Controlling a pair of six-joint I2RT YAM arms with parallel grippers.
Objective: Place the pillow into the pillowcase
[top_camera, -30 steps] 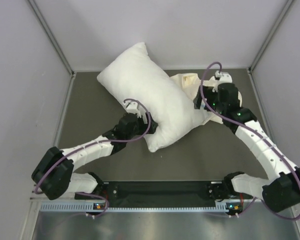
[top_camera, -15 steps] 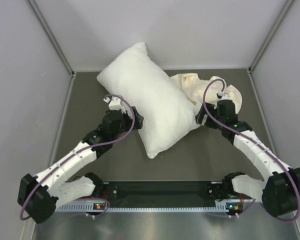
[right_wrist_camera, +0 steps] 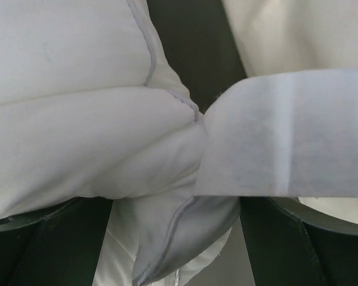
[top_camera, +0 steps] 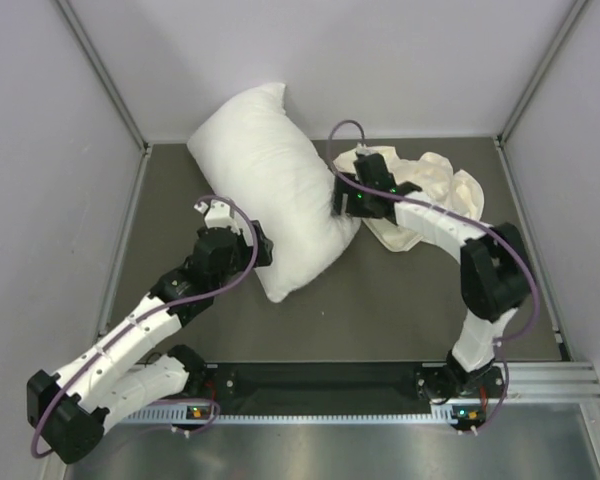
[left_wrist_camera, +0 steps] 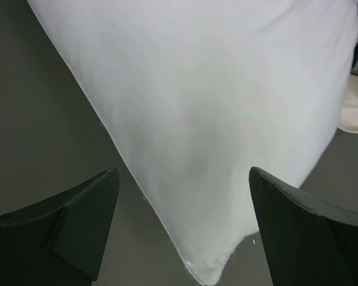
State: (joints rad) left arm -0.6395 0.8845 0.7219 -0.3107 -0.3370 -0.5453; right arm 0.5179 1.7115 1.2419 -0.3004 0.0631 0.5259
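Observation:
The plump white pillow (top_camera: 270, 190) lies slanted on the dark table (top_camera: 380, 310), its far end against the back wall. My left gripper (top_camera: 261, 247) is at its near left edge. In the left wrist view the gripper (left_wrist_camera: 184, 179) is open, and the pillow's near corner (left_wrist_camera: 197, 89) lies between the fingers without being squeezed. My right gripper (top_camera: 340, 198) is at the pillow's right side. In the right wrist view the gripper (right_wrist_camera: 176, 202) stands wide, a bunched pillow corner (right_wrist_camera: 77, 119) filling the gap and hiding the fingertips. The cream pillowcase (top_camera: 435, 185) lies crumpled at the right, behind the right arm.
Pale walls (top_camera: 60, 150) close in the table at the left, back and right. A black rail with the arm bases (top_camera: 320, 380) runs along the near edge. Bare dark table shows in front of the pillow and at the far left.
My right gripper has swung left from the pillowcase to the pillow's right side. The pillow has shifted left and turned more upright. My left gripper has stayed at its left edge.

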